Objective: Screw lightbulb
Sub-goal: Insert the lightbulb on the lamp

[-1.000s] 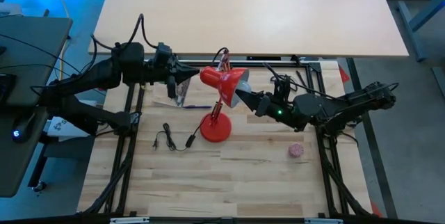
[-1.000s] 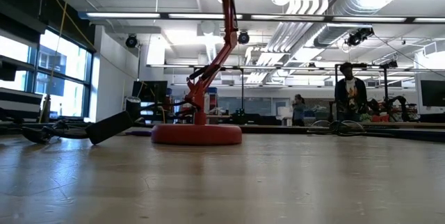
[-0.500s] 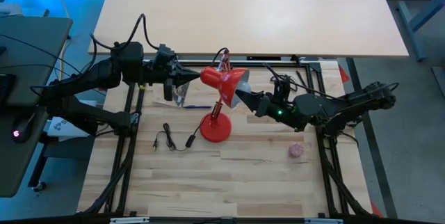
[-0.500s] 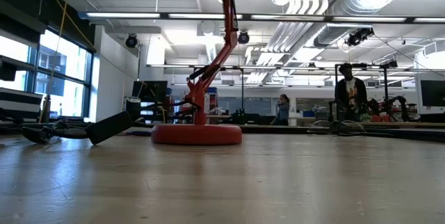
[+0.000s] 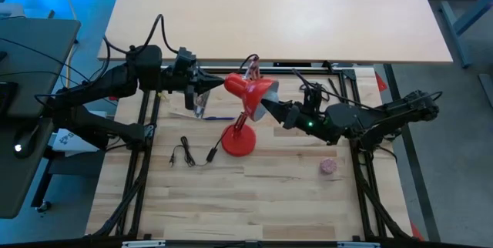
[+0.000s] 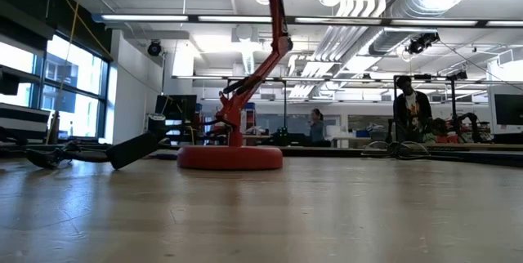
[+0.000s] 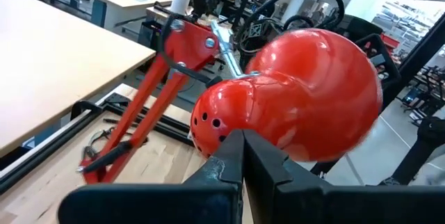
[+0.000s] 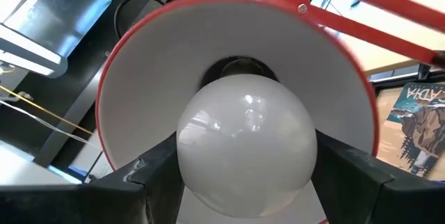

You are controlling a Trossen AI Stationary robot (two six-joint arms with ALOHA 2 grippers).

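A red desk lamp stands with its round base (image 5: 239, 142) on the wooden table, its shade (image 5: 250, 90) raised and facing the table's right. The white lightbulb (image 8: 247, 147) sits in the shade's white mouth (image 8: 139, 64); its screw base is hidden behind the glass. My right gripper (image 5: 266, 106) reaches into that mouth from the right and is part open around the bulb. From the left, my left gripper (image 5: 218, 86) comes at the shade's back with its fingers shut. The low view shows only the lamp's base (image 6: 230, 158) and jointed arm (image 6: 260, 65). My left gripper puts its shut fingertips (image 7: 240, 147) against the rounded red back of the shade (image 7: 226, 116), beside the vent holes. It comes nearly level, from the table's left. My right gripper pinches the bulb's round glass (image 8: 195, 161) between its two fingers (image 8: 156, 172), one on each side. It comes level from the table's right, pointing into the shade. The bulb stays inside the shade, clear of the table.
A small pink ball (image 5: 329, 166) lies at the right of the table. A black plug and cord (image 5: 196, 155) lie left of the lamp base, with a paper (image 5: 202, 108) beyond them. Dark frame rails (image 5: 142, 163) line both sides. People stand far behind the table (image 6: 409, 104).
My left gripper has swung a little toward the table's right, up against the shade's back. The shade and the lamp's upper arm have shifted slightly toward the right, while the base has stayed where it was. My right gripper has kept its hold on the bulb.
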